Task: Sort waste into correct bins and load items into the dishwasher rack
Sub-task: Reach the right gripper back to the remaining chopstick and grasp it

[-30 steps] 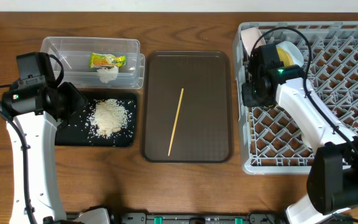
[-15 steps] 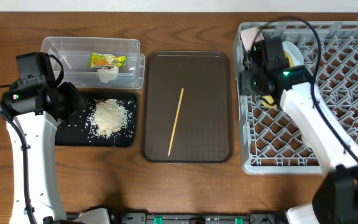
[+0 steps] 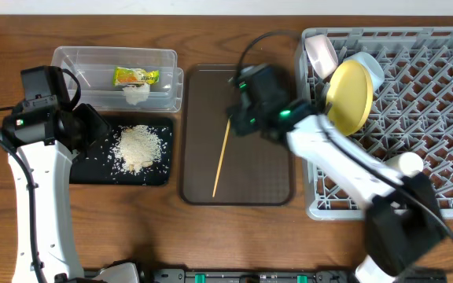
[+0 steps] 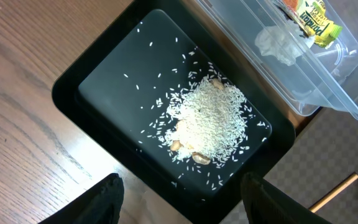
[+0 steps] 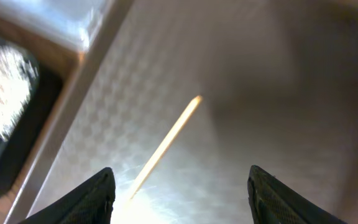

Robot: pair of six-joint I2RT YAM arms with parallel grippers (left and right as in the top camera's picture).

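Note:
One wooden chopstick [image 3: 222,153] lies on the dark-brown serving tray [image 3: 266,173]. My right gripper [image 3: 241,118] hovers open over its upper end. In the right wrist view the chopstick [image 5: 166,143] runs towards the gap of the right gripper [image 5: 182,199], and nothing is held. A yellow plate [image 3: 348,96] stands on edge in the grey rack [image 3: 439,86]. A white bowl [image 3: 370,71] stands behind the plate and a white cup [image 3: 406,163] sits lower. My left gripper [image 4: 182,205] is open above the black tray [image 4: 92,81] of rice [image 4: 207,121]. The clear tub [image 3: 85,63] holds a wrapper [image 3: 136,76] and a tissue [image 3: 136,94].
The rack fills the right side of the table, with a pale bowl [image 3: 318,53] in its top-left corner. The serving tray lies in the middle, between the rack and the two bins. Bare wooden table [image 3: 132,228] lies along the front.
My right arm swung left from the rack to over the serving tray and its jaws opened. The yellow plate stayed standing in the rack. The left arm did not move.

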